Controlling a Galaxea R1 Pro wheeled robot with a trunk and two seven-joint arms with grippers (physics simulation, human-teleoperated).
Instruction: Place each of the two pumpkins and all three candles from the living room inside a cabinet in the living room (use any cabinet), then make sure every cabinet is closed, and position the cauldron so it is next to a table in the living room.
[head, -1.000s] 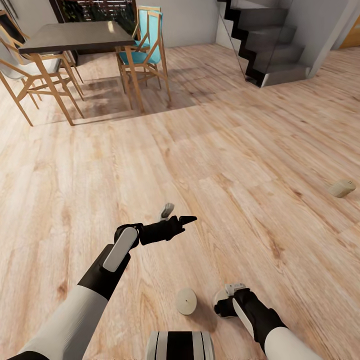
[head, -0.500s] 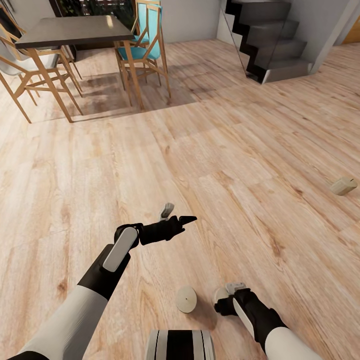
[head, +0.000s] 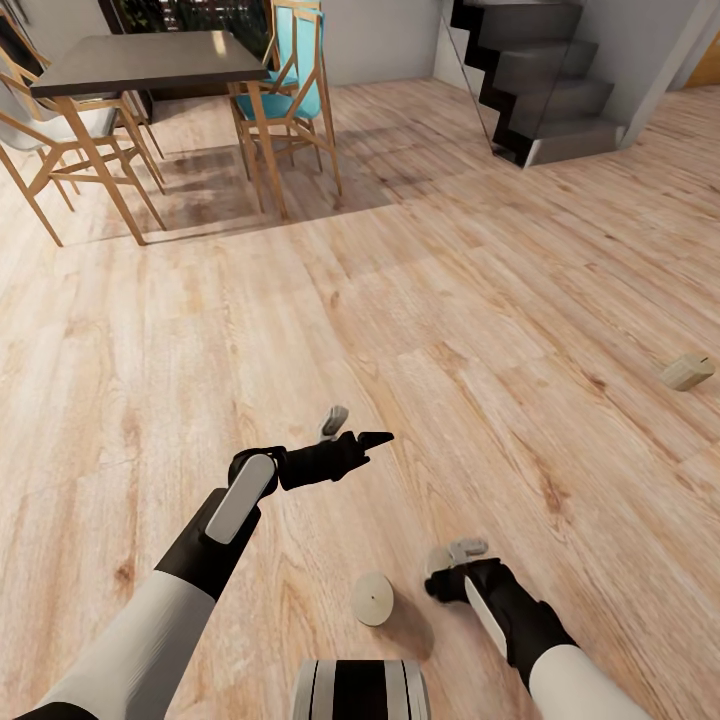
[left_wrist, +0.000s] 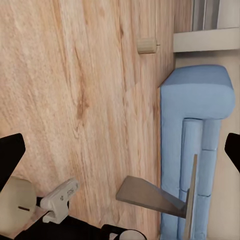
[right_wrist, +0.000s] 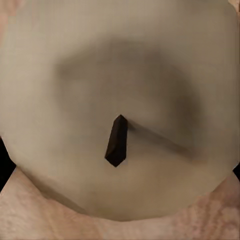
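Where the wooden floor (head: 420, 300) meets the robot's base, one beige candle (head: 372, 600) stands upright between the two arms, and the right claw (head: 448, 568) hangs just beside it, over a second candle (right_wrist: 120, 105) whose flat top and dark wick crowd the right wrist view; whether that claw grips it, I cannot tell. A third candle (head: 687, 372) stands upright, well apart. The left claw (head: 352, 430) hovers open and empty. A dark tabletop (head: 150, 62) stands far off.
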